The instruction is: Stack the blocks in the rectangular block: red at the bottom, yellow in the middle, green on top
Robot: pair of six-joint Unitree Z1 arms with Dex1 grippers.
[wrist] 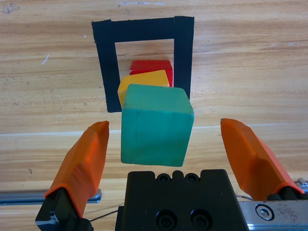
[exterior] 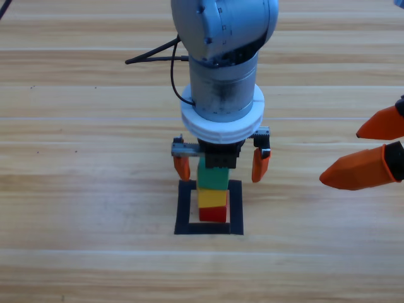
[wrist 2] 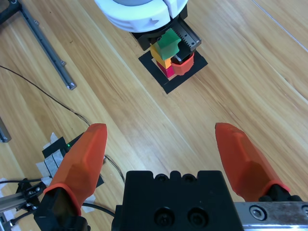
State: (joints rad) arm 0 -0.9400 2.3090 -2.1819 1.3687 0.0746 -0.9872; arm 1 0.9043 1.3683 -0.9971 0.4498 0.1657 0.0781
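The left gripper (exterior: pixel 221 165) hangs with fingers spread either side of the green cube (wrist: pixel 155 125), apparently released atop yellow (wrist: pixel 143 83) and red (wrist: pixel 151 66) inside the tape square (wrist: pixel 106 67); the right gripper (exterior: pixel 372 151) waits apart, fingers spread.

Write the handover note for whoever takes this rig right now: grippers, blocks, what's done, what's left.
Left gripper: over the stack, jaws open on either side of the green cube, not touching it.
Right gripper: waiting at the right edge, jaws open, empty.
Stack: red cube at the bottom, yellow cube in the middle, green on top, inside the black tape square.
Done: all three stacked in order.
Left: lift the left arm clear without knocking the stack.
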